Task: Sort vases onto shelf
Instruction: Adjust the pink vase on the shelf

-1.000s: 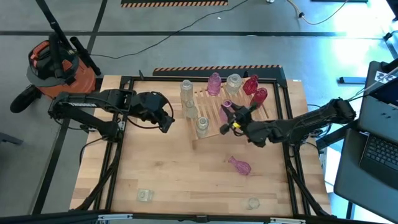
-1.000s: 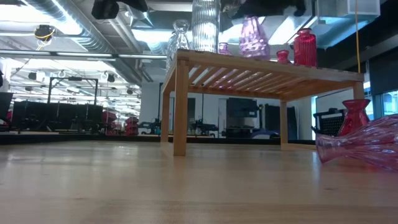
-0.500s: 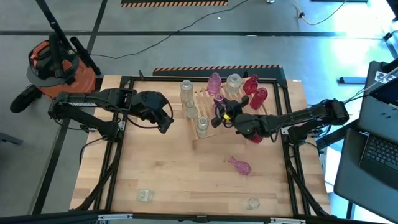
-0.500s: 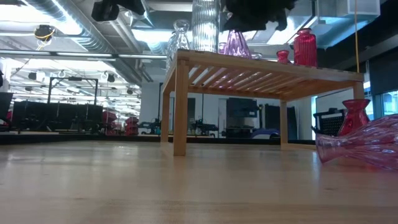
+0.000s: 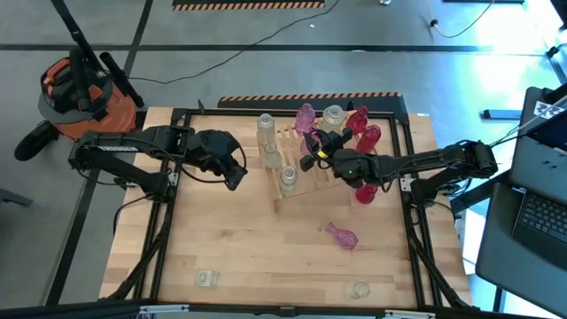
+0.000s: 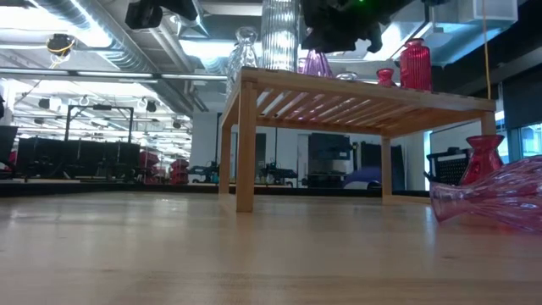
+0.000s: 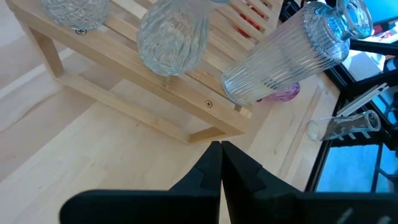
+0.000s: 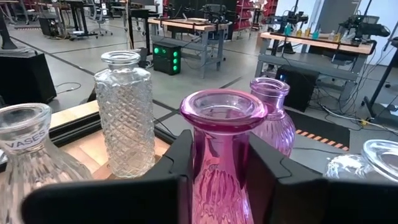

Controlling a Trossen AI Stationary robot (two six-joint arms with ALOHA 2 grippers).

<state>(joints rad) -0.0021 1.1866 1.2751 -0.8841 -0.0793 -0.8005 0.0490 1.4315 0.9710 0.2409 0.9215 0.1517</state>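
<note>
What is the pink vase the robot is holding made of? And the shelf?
The pink vase in the right gripper looks like glass: shiny, see-through, with moulded ribs. The shelf looks like pale bare wood: you can see slats, legs and faint grain, and no paint.

I am working in a big open robotics lab or workshop. Looking level across the table point(image 6: 254, 254), I see exposed ducts point(image 6: 93, 38) and pipes under the ceiling and rows of dark benches point(image 6: 76, 157) behind. From above there is a grey concrete floor point(image 5: 266, 53) with loose cables point(image 5: 221, 58), striped hazard tape point(image 5: 248, 4), an orange shop vacuum point(image 5: 84, 89) and a laptop point(image 5: 536, 213). Past the tool, more benches point(image 8: 186, 28) carry gear.
</note>
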